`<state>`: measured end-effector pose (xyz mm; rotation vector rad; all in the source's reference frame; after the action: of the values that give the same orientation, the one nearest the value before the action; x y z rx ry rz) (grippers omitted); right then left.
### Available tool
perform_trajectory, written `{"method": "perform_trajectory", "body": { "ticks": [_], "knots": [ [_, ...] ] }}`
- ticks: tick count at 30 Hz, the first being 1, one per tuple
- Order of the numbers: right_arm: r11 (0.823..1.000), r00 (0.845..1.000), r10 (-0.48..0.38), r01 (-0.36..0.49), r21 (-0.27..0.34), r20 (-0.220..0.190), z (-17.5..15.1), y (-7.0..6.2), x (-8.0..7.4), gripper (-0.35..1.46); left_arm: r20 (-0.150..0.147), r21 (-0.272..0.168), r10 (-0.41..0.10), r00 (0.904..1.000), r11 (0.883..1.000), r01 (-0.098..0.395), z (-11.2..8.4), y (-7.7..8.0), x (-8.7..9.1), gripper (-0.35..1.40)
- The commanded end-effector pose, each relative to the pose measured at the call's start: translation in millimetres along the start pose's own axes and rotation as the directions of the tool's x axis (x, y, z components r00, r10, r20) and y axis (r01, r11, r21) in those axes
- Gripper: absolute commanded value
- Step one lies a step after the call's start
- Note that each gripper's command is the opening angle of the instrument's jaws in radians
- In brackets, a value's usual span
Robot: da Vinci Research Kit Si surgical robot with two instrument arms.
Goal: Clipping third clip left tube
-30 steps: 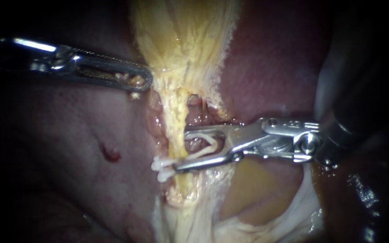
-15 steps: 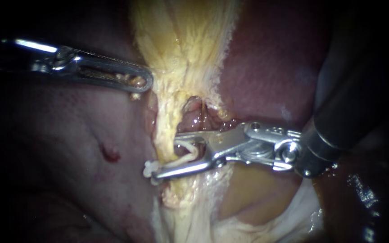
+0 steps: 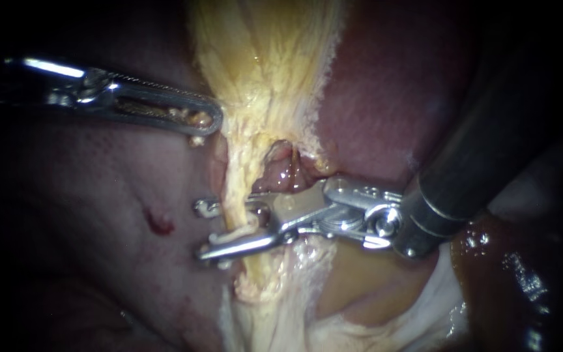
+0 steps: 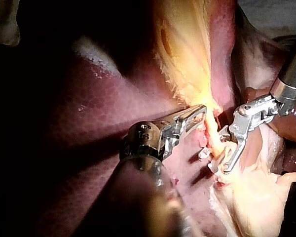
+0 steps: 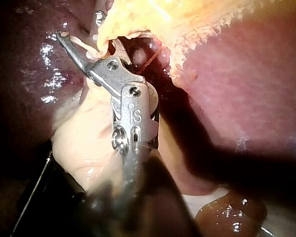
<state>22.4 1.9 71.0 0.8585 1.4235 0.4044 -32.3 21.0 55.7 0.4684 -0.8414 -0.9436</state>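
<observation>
The left tube (image 3: 239,189) is a pale yellow, stringy strand that runs down from the fan of fibrous yellow tissue (image 3: 262,65) above it. The right instrument (image 3: 204,229), bright hinged metal on a dark shaft, has its claw astride this tube. Both slim tips poke out past the far side, and the claw is open and holds a white clip (image 3: 250,226) that curls round the strand. Smooth, wet, dark red liver (image 3: 99,195) lies around. The left instrument (image 3: 210,120) has a slotted, serrated claw, closed together, with its rounded tip touching the yellow tissue's edge.
</observation>
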Motion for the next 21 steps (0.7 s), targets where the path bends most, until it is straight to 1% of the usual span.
{"method": "perform_trajectory", "body": {
  "ticks": [1, 3, 7, 12, 15, 19, 21],
  "knots": [
    [1.000, 1.000, 0.001, -0.001, 0.000, -0.002, -0.1, 0.0, 0.3, 0.45, 0.000, 0.000, 0.000, 1.0000, 1.000, 0.000, 0.0, 0.0, 0.0, -0.35],
    [1.000, 1.000, 0.001, -0.001, 0.001, -0.009, -0.2, 0.0, 0.5, 0.44, 0.000, 0.000, 0.000, 1.0000, 1.000, 0.000, 0.0, 0.0, 0.0, -0.35],
    [1.000, 0.999, 0.003, -0.003, 0.006, -0.035, -0.4, 0.1, 0.9, 0.43, 0.000, 0.000, 0.000, 1.0000, 1.000, 0.000, 0.0, 0.0, 0.0, -0.35],
    [1.000, 0.999, 0.015, -0.014, 0.013, -0.047, -0.7, 0.4, 1.4, 0.42, 0.000, 0.000, 0.000, 1.0000, 1.000, 0.000, 0.0, 0.0, 0.0, -0.35],
    [0.999, 0.998, 0.029, -0.028, 0.015, -0.061, -1.0, 0.6, 1.8, 0.41, 0.000, 0.000, 0.000, 1.0000, 1.000, 0.000, 0.0, 0.0, 0.0, -0.35],
    [0.999, 0.995, 0.050, -0.049, 0.007, -0.087, -1.4, 1.0, 2.6, 0.42, 0.000, 0.000, 0.000, 1.0000, 1.000, 0.000, 0.0, 0.0, 0.0, -0.35],
    [0.999, 0.994, 0.053, -0.052, 0.008, -0.092, -1.5, 1.1, 3.0, 0.42, 0.000, 0.000, 0.000, 1.0000, 1.000, 0.000, 0.0, 0.0, 0.0, -0.35]
  ]
}}
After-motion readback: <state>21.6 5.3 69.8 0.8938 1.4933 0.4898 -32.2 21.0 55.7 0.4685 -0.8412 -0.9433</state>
